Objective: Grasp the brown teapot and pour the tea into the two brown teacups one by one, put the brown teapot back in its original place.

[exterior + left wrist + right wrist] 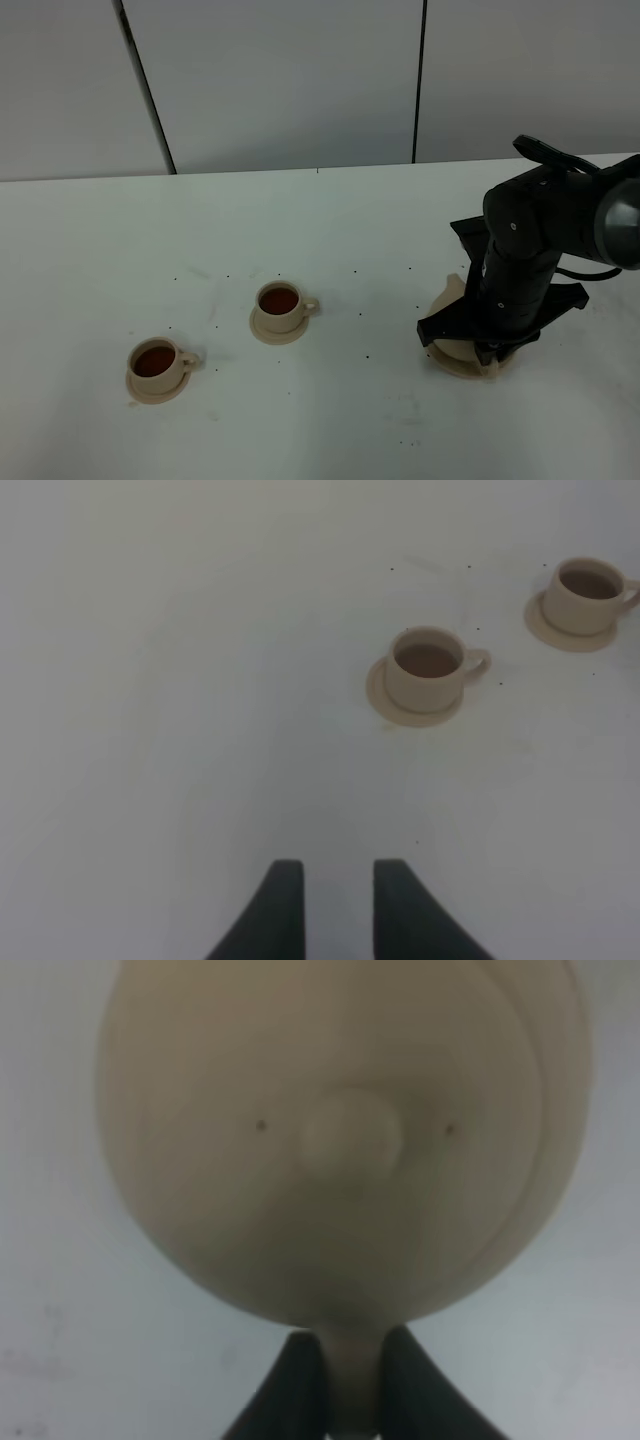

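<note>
Exterior high view, going left to right: 2 brown teacups on a white table [330,220], both holding dark tea, the left teacup [157,362] on its saucer [155,387] and the second teacup [279,303] on its own saucer [278,328], both well apart from the right gripper [478,345]. That gripper sits low over the brown teapot [452,292], which rests on the round plate [455,366] directly beneath it, spout toward the back of the table. Right wrist view shows the fingers [295,1380] narrowly parted on either side of the teapot's handle, touching it. Left gripper [338,905] hangs above bare table, empty, its jaws a small gap apart, the left teacup ahead of it.
</note>
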Action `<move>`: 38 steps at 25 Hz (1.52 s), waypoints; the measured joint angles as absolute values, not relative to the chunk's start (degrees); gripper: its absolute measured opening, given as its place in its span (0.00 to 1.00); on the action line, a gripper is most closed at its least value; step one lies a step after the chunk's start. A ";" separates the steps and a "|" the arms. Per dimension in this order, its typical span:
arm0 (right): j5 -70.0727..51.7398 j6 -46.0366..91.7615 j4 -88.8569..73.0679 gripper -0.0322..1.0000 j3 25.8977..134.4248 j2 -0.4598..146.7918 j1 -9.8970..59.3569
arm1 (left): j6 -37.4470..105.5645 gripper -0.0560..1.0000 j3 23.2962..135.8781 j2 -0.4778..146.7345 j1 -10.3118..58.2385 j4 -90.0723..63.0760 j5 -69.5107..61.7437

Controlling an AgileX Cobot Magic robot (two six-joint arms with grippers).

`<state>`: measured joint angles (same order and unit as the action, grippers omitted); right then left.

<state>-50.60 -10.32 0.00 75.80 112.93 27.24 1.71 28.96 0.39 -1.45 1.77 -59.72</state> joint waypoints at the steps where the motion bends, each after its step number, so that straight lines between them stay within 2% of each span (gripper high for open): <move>1: -50.60 -10.32 0.00 0.18 75.80 112.93 27.24 | 1.71 0.28 28.96 0.39 -1.45 1.77 -59.72; 7: -50.55 -10.33 0.00 0.32 75.80 112.93 27.24 | 1.71 0.28 28.96 0.39 -1.45 1.77 -59.72; 16: -51.52 -10.39 -0.33 0.45 75.80 112.93 27.24 | 1.71 0.28 28.96 0.39 -1.45 1.77 -59.72; 22: -52.94 -10.39 -0.56 0.58 75.80 112.93 27.24 | 1.71 0.28 28.96 0.39 -1.45 1.77 -59.72; 38: -61.75 -14.49 3.40 0.59 75.80 103.08 27.24 | 1.71 0.28 28.96 0.39 -1.45 1.77 -59.72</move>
<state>-61.75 -14.49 3.40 75.80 103.08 27.24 1.71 28.96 0.39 -1.45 1.77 -59.72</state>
